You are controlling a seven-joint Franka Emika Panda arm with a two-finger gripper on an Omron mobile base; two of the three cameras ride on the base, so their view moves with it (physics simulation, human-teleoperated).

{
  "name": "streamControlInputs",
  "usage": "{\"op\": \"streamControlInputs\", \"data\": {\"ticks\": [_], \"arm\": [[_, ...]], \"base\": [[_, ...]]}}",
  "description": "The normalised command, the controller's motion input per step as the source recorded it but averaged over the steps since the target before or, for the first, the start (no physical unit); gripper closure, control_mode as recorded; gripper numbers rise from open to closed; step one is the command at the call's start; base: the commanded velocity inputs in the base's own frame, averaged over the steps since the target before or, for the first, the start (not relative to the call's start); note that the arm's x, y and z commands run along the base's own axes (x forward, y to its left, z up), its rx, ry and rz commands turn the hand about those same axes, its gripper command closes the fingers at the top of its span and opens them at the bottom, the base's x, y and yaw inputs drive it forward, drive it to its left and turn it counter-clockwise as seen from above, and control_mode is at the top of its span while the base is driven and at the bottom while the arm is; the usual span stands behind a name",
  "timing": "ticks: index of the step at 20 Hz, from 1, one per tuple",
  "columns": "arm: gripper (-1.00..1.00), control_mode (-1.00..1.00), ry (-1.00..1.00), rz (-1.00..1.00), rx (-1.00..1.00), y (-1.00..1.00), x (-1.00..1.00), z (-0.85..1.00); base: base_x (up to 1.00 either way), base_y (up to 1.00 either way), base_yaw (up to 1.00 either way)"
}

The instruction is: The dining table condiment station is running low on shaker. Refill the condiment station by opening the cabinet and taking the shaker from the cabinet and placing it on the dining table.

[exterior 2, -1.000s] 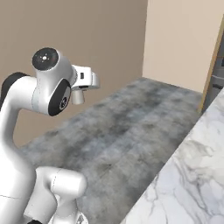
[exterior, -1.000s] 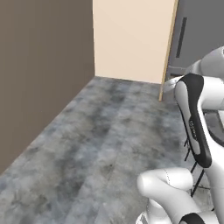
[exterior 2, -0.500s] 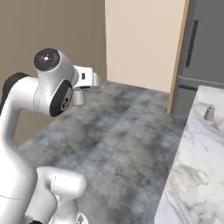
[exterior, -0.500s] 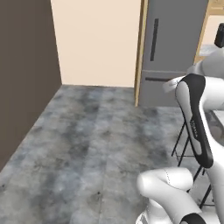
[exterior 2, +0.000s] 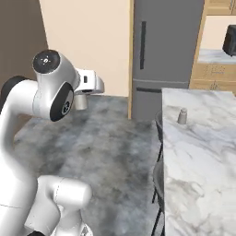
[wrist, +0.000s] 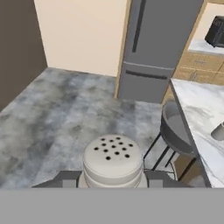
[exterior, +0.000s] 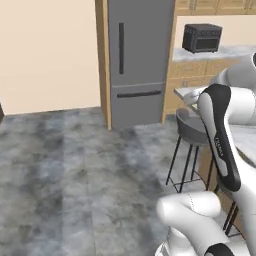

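Moved: base has swung round, bringing the grey fridge [exterior: 137, 60] and white-grey veined marble counter [exterior 2: 203, 156] into view.
Fingers [wrist: 157, 178]: pinching the small grey perforated-cap shaker [wrist: 113, 162], upright for carrying to the counter.

Both base views look forward and down across the grey floor [exterior: 75, 165] toward the grey fridge [exterior 2: 166, 50], one from either side of the arm. The hand view faces that same fridge [wrist: 162, 43] from close above the shaker cap [wrist: 113, 159].

A small grey shaker [exterior 2: 182, 116] stands upright on the marble dining table [exterior 2: 198, 170], near its far end.
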Motion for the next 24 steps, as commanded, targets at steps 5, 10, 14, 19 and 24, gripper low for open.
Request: {"op": "streamControlInputs", "data": {"ticks": [5,10,14,19,24], "arm": [[1.00,1.00,0.00,0.00,0.00,0.00,0.00,0.00],[1.00,1.00,0.00,0.00,0.00,0.00,0.00,0.00],[1.00,1.00,0.00,0.00,0.00,0.00,0.00,0.00],[1.00,1.00,0.00,0.00,0.00,0.00,0.00,0.00],[1.00,1.00,0.00,0.00,0.00,0.00,0.00,0.00]], "base": [[0.53,0.07,-0.58],[0.48,0.16,-0.60],[0.46,0.16,-0.61],[0.48,0.25,-0.61],[0.45,0.44,-0.57]]}}
